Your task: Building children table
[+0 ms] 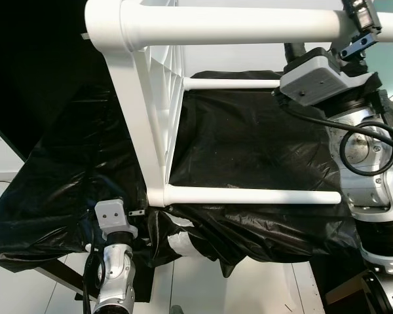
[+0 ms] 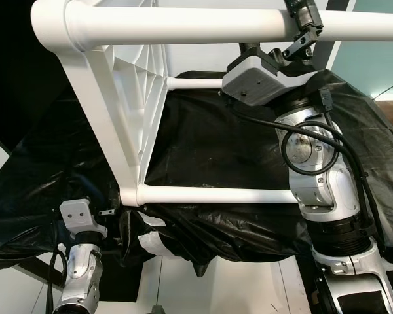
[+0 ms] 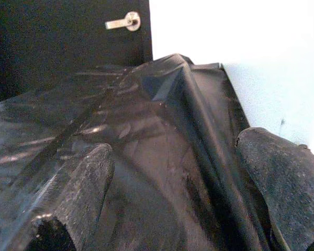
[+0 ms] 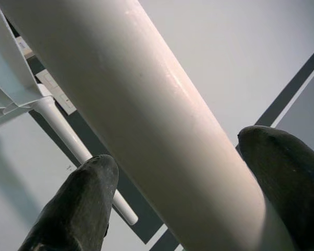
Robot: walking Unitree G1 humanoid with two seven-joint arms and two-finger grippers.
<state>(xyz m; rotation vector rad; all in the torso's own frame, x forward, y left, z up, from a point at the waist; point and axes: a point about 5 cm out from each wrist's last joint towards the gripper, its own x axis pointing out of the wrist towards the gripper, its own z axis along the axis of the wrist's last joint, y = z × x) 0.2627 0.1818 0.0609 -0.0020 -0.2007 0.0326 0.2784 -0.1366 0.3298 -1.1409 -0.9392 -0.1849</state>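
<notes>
- Clamping the thick white leg (image 4: 146,120) of the table frame (image 1: 154,124), the right gripper (image 2: 306,29) sits far right, one finger each side.
- Low at near left, the left gripper (image 3: 172,198) has fingers spread over black plastic sheet (image 1: 249,150), holding nothing.
- Sheet's near edge droops over white floor (image 1: 262,288).
- Left wrist view adds a door handle (image 3: 124,22).

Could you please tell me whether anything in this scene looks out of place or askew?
The white plastic table frame is tipped on its side on the crumpled black plastic sheet, its round white legs lying horizontal. The right pincer straddles the top leg; the left pincer hangs over the sheet.
</notes>
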